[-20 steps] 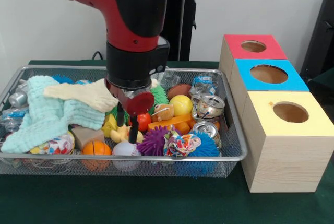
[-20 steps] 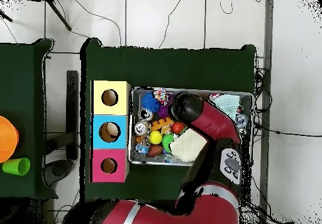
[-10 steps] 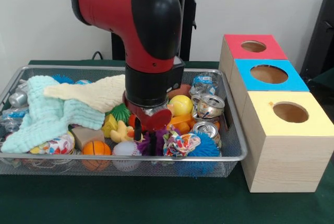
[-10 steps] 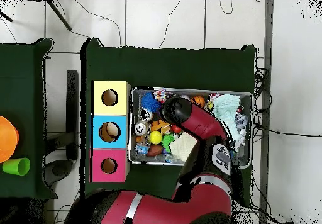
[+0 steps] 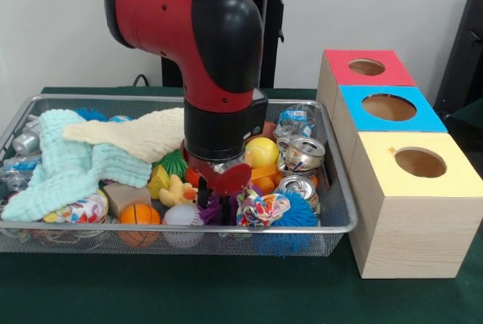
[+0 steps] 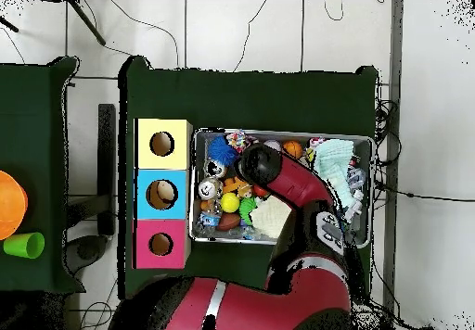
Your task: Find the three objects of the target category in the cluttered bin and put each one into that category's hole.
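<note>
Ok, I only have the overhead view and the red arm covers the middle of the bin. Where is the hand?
Observer: The hand is low inside the wire mesh bin, near its front edge, sunk into a purple spiky rubber ball.
Operator: Is it holding that ball?
Observer: I cannot tell; the end of the hand is buried among the toys.
Operator: What sits right beside it?
Observer: A multicoloured patterned fabric ball lies against the purple one on the side toward the boxes, and a yellow plastic toy animal lies on the other side.
</note>
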You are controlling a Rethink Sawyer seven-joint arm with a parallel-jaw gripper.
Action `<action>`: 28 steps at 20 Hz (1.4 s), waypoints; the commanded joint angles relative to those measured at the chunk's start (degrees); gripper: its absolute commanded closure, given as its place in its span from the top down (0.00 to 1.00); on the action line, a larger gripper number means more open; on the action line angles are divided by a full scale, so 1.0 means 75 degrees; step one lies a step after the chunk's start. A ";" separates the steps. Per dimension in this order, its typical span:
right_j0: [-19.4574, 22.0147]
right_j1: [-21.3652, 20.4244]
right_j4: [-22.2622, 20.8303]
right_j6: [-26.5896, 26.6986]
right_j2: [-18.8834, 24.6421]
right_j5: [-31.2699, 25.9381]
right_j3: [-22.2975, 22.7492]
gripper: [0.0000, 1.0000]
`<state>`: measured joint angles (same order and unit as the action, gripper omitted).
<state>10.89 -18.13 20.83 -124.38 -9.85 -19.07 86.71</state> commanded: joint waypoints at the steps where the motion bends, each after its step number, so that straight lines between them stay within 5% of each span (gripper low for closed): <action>1: 0.0166 -0.0390 -0.0394 -0.0509 0.0848 -0.0027 0.1189 1.00; 9: 0.0018 -0.1162 -0.0340 -0.0480 0.0644 -0.0955 0.1433 1.00; 17: -0.0083 -0.0291 -0.0316 -0.0522 0.0745 -0.0480 0.0771 1.00; 28: 0.1077 0.0105 -0.0887 0.0243 0.1464 0.0222 0.0823 1.00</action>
<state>14.47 -21.48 18.15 -124.38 -5.77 -19.67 91.23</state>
